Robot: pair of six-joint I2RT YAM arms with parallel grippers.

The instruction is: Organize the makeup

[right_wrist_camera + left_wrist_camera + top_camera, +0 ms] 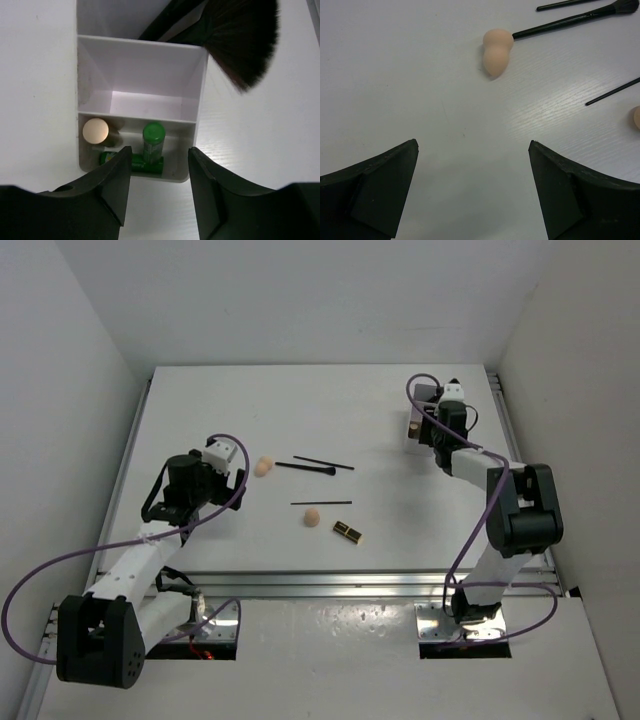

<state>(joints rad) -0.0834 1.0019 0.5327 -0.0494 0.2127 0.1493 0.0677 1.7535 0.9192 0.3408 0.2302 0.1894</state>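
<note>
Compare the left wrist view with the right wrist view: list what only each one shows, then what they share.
Only the left wrist view: a peach sponge at the handle end of a black brush, a thin pencil, and the wide-open left gripper. Only the right wrist view: the white box, green tubes in its nearest compartment, a fluffy brush head, and the right gripper, jaws apart. Both: the white table, nothing held.

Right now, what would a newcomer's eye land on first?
The white box at far right, below the right fingers: green tubes in its near compartment, a fluffy black brush fanning over its far corner. In the middle, two peach sponges lie loose among thin black pencils.
</note>
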